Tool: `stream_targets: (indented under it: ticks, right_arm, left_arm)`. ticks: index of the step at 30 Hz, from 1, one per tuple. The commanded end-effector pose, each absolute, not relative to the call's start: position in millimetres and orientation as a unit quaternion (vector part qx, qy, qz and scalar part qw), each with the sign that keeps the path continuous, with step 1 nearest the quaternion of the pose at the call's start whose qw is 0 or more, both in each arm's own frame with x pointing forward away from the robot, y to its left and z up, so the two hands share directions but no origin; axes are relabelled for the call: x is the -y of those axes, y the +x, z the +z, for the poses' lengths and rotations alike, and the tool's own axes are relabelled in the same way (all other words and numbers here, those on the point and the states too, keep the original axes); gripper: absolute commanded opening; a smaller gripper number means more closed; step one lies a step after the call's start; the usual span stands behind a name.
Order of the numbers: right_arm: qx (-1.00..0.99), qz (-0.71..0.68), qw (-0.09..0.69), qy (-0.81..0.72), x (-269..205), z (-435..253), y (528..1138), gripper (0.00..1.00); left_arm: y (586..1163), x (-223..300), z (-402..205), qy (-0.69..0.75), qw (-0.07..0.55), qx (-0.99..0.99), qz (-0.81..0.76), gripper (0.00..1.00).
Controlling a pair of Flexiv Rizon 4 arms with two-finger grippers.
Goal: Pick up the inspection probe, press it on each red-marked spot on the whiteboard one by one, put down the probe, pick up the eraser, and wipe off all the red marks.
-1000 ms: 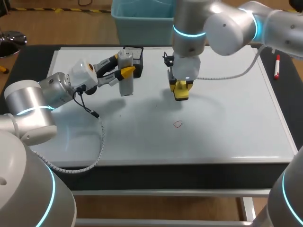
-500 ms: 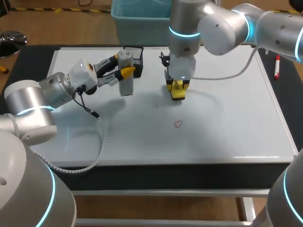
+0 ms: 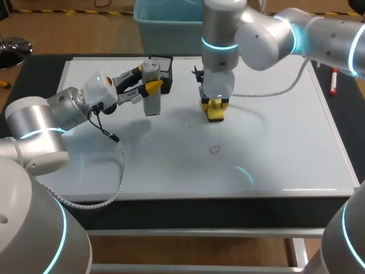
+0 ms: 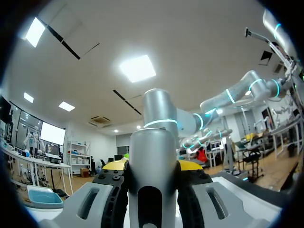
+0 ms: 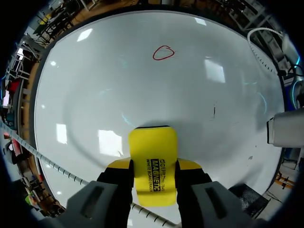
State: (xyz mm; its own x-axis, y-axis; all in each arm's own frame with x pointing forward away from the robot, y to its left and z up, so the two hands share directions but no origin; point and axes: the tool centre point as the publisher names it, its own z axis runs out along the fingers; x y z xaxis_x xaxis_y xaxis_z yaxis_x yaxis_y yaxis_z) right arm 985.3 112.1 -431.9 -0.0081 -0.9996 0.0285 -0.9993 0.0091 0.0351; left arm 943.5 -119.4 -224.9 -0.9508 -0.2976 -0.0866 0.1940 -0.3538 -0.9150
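The grey cylindrical inspection probe [image 3: 151, 88] is held upright in the air over the whiteboard's [image 3: 274, 154] back left, with my left gripper [image 3: 149, 87] shut on it; in the left wrist view the probe [image 4: 152, 175] fills the space between the yellow-tipped fingers. My right gripper [image 3: 215, 104] points down over the board's back middle, shut on the yellow eraser [image 3: 215, 111]. The right wrist view shows the eraser [image 5: 152, 164] clamped between the fingers just above the board. One small red loop mark [image 3: 214, 149] lies nearer the front, ahead of the eraser [image 5: 163, 52].
A black mesh holder [image 3: 163, 67] stands at the board's back edge just behind the probe. A red marker pen [image 3: 333, 80] lies off the board's right edge. A short dark stroke [image 3: 189, 127] sits on the board left of the eraser.
The right arm has carried the eraser slightly left and toward the back of the board. The left arm and the probe have not moved.
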Motion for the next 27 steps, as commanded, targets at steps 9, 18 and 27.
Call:
stream_targets:
  ticks: [9,18,27]
  right_arm:
    - [0.737,0.007,0.038,0.675,-65,-448,1008,0.00]
    - [0.754,0.016,0.038,0.655,-38,-444,1019,0.00]
    - [0.760,0.016,0.031,0.650,-16,-399,1027,0.00]
  left_arm:
    - [943,120,-224,-0.047,0.150,-0.548,-0.822,0.00]
    - [943,120,-224,-0.047,0.150,-0.548,-0.822,0.00]
    - [943,120,-224,-0.047,0.150,-0.548,-0.822,0.00]
